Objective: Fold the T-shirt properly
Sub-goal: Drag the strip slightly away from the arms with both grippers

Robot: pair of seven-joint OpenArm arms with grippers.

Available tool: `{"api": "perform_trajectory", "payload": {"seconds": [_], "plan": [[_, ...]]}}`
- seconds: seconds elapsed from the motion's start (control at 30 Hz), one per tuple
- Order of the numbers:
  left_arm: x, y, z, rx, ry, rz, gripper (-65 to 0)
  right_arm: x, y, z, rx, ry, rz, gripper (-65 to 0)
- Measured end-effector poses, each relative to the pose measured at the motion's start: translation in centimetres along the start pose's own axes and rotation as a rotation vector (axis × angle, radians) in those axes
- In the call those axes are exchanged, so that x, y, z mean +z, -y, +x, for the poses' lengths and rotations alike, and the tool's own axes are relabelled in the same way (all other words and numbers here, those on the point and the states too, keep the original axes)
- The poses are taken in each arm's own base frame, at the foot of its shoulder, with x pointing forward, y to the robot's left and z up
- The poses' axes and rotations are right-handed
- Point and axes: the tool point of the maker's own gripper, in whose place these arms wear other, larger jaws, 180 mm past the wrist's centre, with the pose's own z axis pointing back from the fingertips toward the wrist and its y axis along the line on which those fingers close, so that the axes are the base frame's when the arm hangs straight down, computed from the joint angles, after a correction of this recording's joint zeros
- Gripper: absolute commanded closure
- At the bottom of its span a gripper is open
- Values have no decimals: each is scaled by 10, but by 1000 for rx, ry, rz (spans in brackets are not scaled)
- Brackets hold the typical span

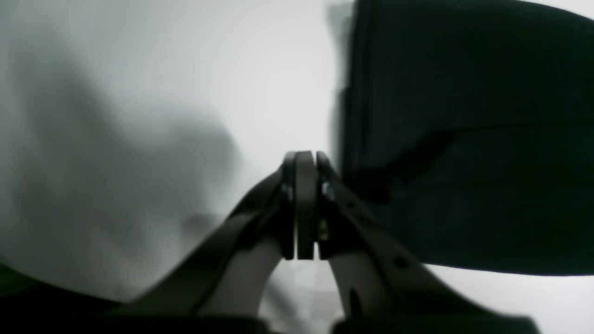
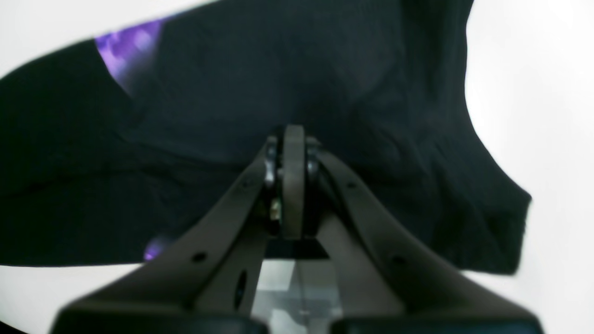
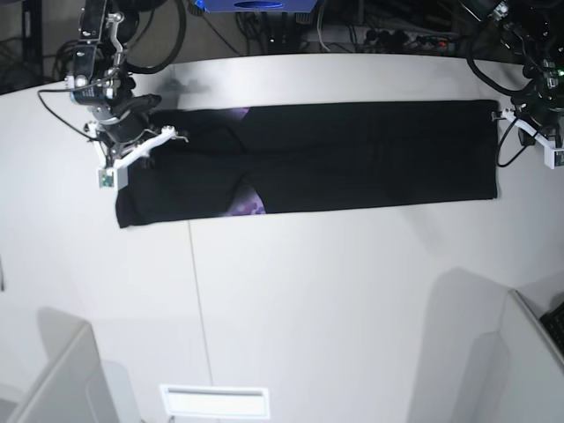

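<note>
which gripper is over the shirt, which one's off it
The right gripper is over the T-shirt; the left gripper hangs just beside the shirt's other end, over bare table.

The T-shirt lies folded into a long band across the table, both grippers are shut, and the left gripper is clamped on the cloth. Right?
Not quite. The left gripper is shut but holds nothing: in the left wrist view it sits beside the T-shirt, over bare table. The band and the shut right gripper are as you say.

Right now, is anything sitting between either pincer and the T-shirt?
Nothing visible. The right pincer sits directly over the T-shirt at its sleeve end, jaws together. The left pincer, also closed, is just off the shirt's other end over bare table, with no object between.
</note>
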Motion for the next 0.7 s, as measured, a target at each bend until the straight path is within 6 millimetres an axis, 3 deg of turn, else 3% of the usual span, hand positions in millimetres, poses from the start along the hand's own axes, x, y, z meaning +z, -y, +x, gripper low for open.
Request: {"api": "perform_trajectory", "payload": {"seconds": [0.17,0.27,0.53,0.7], "plan": [[-12,2,-8,83,4,-84,-474,2,2,-10,-2,-22,-4,0],[-18,8,-17,123,-12,-125,-599,1,1,-9,-5,-22,0,0],[-26,21,-5,148,19,-173,-607,1,1,-9,-5,-20,0,0],[-48,50,-9,152,17,-263,-606,1,1,-10,-5,-23,0,0]]}}
